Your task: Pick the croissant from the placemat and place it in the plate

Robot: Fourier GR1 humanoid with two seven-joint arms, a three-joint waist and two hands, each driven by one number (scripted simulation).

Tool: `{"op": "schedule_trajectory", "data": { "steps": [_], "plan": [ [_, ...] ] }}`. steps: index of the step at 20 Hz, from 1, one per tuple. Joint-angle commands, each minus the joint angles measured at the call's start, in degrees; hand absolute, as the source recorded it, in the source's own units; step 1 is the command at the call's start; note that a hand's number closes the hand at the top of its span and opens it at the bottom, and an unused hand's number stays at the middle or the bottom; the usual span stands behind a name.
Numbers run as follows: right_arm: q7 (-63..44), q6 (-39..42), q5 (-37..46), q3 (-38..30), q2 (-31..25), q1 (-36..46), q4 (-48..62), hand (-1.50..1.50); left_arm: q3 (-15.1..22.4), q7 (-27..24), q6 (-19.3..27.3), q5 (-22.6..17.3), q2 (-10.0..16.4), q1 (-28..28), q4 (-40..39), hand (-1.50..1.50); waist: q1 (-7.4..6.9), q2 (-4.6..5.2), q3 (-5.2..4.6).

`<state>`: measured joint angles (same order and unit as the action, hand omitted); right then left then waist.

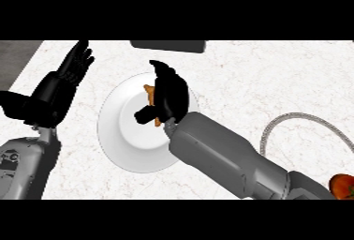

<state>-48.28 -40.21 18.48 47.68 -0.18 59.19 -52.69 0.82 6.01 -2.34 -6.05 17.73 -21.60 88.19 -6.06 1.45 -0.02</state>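
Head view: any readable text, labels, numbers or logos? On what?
No text can be read in this view.
Dark markings on the left forearm: too blurred to read.
Nothing printed shows on the plate, the croissant, the right hand or the counter.

1 head cam, steep down on counter [262,75], close-in.

My left hand [62,84]: black, slender fingers, upper left.
My right hand [171,96]: black, centre.
My left forearm [24,168]: grey, dark markings.
My right forearm [228,157]: smooth grey.
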Motion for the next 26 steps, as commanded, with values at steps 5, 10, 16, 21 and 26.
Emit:
{"op": "schedule_trajectory", "data": {
  "steps": [5, 10, 16, 21, 26],
  "plan": [
    [6.7, -18.2, -6.5, -2.7, 0.2, 2.2, 0.7, -1.5, -0.4, 0.7, -1.0, -0.4, 0.5, -0.7, 0.5, 0.0, -0.45, -0.07, 0.05],
    [12.5, -21.5, -12.7, -6.0, 0.2, 1.6, -0.9, -1.5, -1.3, -2.0, 0.5, 1.5, 0.0, 0.2, -2.6, 0.0, 2.53, -0.45, 0.03],
    [21.1, -23.6, -13.0, -8.4, 0.2, -9.5, -6.6, -1.5, -3.3, -0.8, 0.0, 0.2, 0.9, 5.1, 1.9, 0.0, 5.29, -1.34, 0.06],
    [27.5, -19.4, -13.2, -9.4, -4.7, -21.3, -18.8, -1.5, -2.6, 2.2, 2.6, 2.4, -0.6, 3.3, 3.5, 0.0, 6.31, -1.49, 0.09],
    [29.0, -12.4, -14.1, -11.1, -15.1, -30.5, -31.8, -1.5, -5.7, 1.3, -0.5, 0.3, 1.3, 3.7, 2.4, 0.0, 6.59, -1.53, 0.06]
  ]
}}
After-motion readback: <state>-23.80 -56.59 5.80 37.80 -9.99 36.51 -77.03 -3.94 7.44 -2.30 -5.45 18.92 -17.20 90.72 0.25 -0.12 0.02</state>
